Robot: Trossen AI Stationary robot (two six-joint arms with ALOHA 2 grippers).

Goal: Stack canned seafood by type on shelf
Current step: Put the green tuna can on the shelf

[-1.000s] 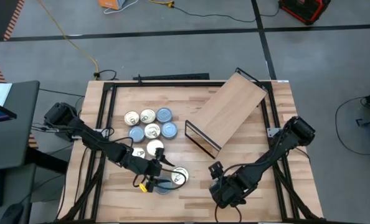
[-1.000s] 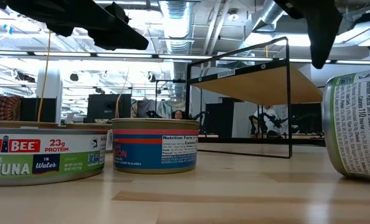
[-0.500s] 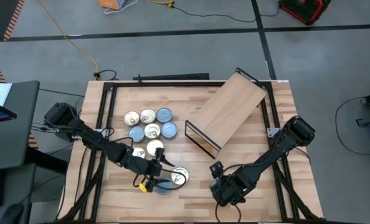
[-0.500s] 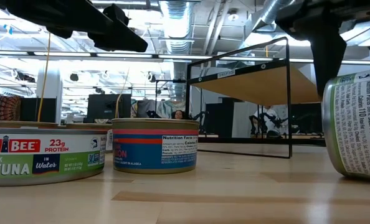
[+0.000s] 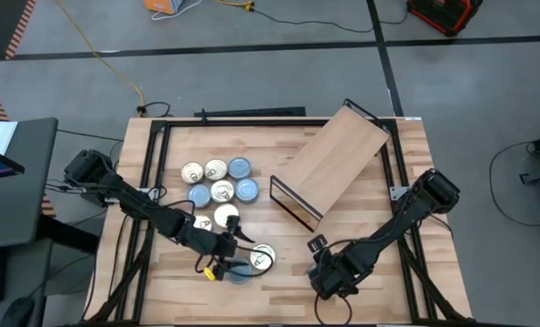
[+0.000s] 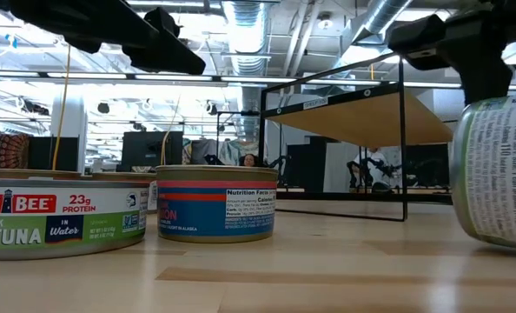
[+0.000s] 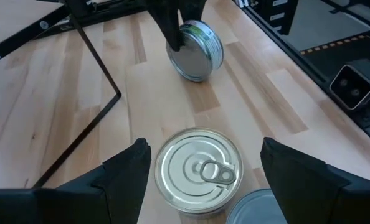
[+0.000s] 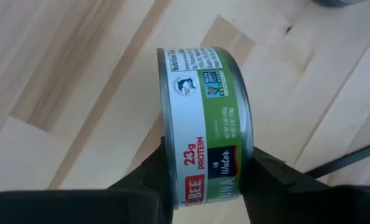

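Observation:
Several tins with gold or light blue lids (image 5: 217, 182) stand grouped on the table's left half. The shelf (image 5: 334, 162) stands slantwise at the far right. My left gripper (image 5: 226, 261) hangs open above a gold-lidded tin (image 7: 200, 171), one finger on either side and neither touching it. A blue-lidded tin (image 5: 238, 273) stands beside that one. Near the front edge my right gripper (image 5: 330, 272) is shut on a green-and-white tuna tin (image 8: 203, 106) lying on its side wall; in the high view the gripper hides this tin. My right gripper pinches the tuna tin by its two flat ends, one finger (image 8: 149, 175) on each, and the label wall (image 8: 205, 155) shows between them. The fingers come from above, pointing steeply down. The tin (image 6: 499, 174) sits on edge, slightly tilted, with its lower wall at the tabletop.
Black frame rails (image 5: 152, 182) run along the table's edges. Bare wood lies between the two grippers and in front of the shelf's open black frame (image 5: 293, 204).
My right gripper has come down over the tuna tin and shut on it. The tin has tipped a little from how it lay. My left gripper has kept still and open.

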